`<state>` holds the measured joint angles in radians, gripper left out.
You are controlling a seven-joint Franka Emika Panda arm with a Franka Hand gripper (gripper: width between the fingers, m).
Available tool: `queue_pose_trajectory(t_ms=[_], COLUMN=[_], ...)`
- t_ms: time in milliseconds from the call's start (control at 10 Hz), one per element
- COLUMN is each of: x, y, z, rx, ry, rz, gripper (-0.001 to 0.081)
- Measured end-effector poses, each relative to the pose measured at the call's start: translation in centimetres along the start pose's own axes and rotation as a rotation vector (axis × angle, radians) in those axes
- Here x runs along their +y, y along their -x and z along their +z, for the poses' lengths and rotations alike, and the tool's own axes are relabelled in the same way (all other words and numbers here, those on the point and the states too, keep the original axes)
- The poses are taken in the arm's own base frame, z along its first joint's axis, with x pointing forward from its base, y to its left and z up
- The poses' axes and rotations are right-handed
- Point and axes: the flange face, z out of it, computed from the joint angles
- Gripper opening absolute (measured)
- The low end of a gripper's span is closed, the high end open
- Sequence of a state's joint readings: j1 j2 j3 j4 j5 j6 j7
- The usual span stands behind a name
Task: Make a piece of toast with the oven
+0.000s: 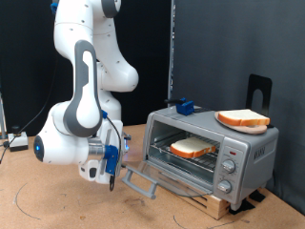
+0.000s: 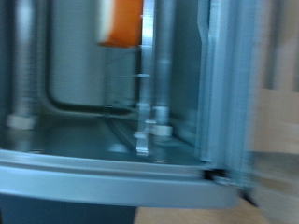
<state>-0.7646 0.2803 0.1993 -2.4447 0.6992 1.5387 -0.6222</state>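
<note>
White arm folded low, elbow bent, wrist nearly level, fingers (image 1: pixel 112 177) state unclear

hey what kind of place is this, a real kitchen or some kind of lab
Most likely a robotics lab, not a kitchen. A white robot arm works at a toaster oven set on a bare wooden tabletop, with black curtains behind and cables at the exterior view's left.
</note>
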Motion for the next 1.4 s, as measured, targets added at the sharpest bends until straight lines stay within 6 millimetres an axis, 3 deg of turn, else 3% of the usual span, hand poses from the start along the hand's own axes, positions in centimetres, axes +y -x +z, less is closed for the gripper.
queue_pose_trajectory(t_ms=[400, 700, 1200, 1400], x=[-3.2, -5.2, -7.6, -7.9], y=[2.4, 3.8, 6.4, 7.1], z=[1.3, 3.5, 8.0, 8.8], rx=[-0.061, -0.083, -0.096, -0.044], ry=[-0.079, -0.071, -0.035, 0.017], rz=[-0.065, -0.073, -0.048, -0.013], gripper=[0.0809, 0.0809, 0.0809, 0.0809])
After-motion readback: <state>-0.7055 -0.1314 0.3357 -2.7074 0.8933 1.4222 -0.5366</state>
